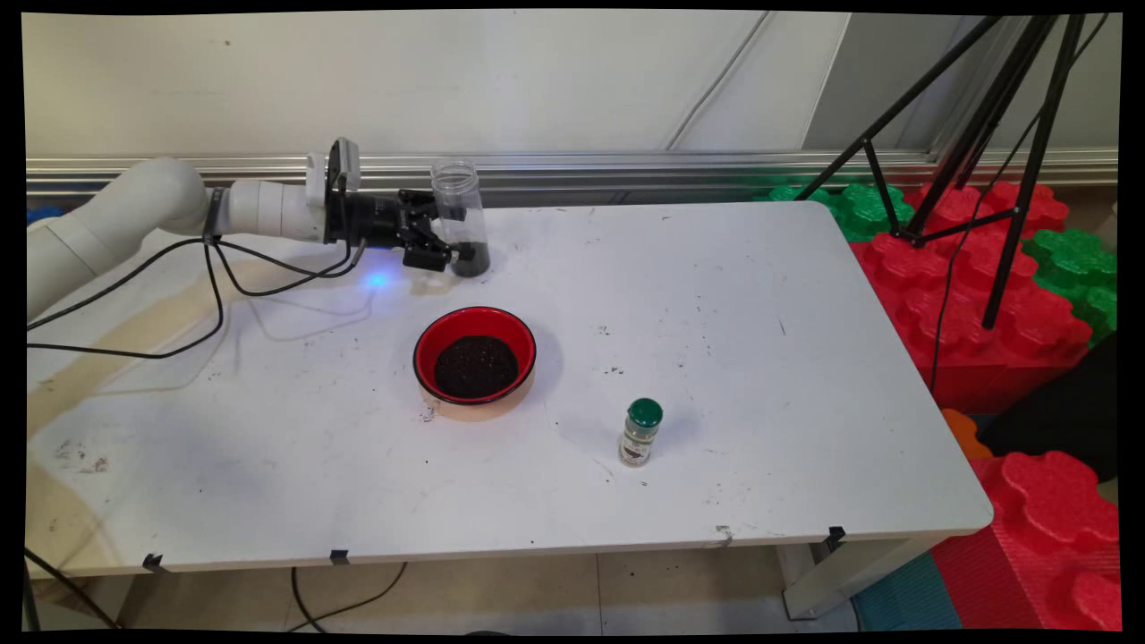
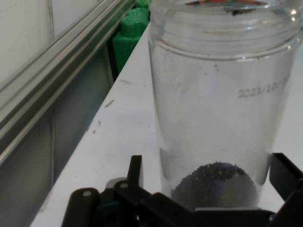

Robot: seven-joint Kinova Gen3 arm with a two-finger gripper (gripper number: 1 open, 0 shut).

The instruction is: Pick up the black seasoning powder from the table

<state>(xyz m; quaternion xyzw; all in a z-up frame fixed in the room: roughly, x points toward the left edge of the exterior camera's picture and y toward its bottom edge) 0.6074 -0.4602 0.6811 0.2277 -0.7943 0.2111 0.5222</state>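
Clearly the clear plastic jar stands upright and lidless at the far left part of the white table, with a shallow layer of dark granules in its bottom, close to the table's back edge. The gripper reaches in level from the left, its fingers set on either side of the jar's lower part; they appear to hold it, though the hand view shows a little gap at each side. A good grip here would stay low and square, keeping the jar vertical so nothing spills. Nearer stands a red bowl filled with the same dark grains, and further right a small green-capped spice bottle.
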